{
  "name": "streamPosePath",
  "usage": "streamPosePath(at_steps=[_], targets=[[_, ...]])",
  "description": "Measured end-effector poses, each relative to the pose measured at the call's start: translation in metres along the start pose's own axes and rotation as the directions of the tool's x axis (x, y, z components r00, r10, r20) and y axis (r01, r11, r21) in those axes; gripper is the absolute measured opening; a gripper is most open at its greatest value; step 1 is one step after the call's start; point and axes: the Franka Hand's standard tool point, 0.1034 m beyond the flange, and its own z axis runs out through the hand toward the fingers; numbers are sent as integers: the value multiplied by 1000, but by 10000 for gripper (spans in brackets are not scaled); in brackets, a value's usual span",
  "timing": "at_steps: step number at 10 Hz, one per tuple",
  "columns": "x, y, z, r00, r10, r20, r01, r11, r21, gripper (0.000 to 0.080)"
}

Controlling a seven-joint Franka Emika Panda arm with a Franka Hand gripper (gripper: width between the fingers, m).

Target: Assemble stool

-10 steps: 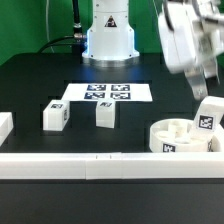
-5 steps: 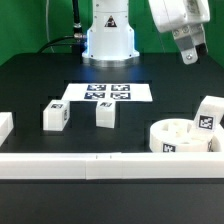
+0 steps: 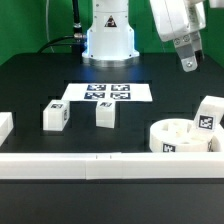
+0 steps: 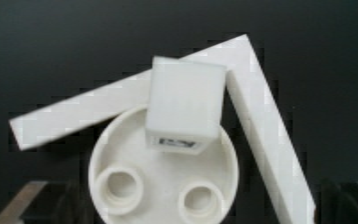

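The round white seat [image 3: 178,137] lies at the exterior view's right, sockets facing up. One white tagged leg [image 3: 207,114] lies tilted on the rim at its right side. Two more tagged legs [image 3: 55,116] [image 3: 104,113] stand loose on the black table. My gripper [image 3: 188,60] hangs high above the seat, empty and touching nothing. In the wrist view the seat [image 4: 158,185] shows two bare sockets, and the tilted leg [image 4: 181,100] is beyond them. Dark fingertips [image 4: 37,192] show wide apart at the frame's lower corners.
The marker board [image 3: 108,93] lies flat in front of the robot base [image 3: 108,35]. A long white border rail [image 3: 90,166] runs along the near edge, with a short piece [image 3: 4,125] at the left. In the wrist view, rails [image 4: 265,120] meet in a corner behind the seat.
My gripper has risen from beside the leg leaning on the seat to high above it, empty. The leg stays tilted on the seat's rim. The loose legs have not moved.
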Motion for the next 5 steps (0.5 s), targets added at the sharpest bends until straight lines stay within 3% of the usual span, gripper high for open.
streamPosePath(at_steps=[2,3,5], targets=[[33,-7,-6,991,-136,-12,135,991,-12,649],[41,-11,-7,990,-139,-17,139,990,-7,649],[34,-17,-9,996,-89,-4,89,996,-8,649]])
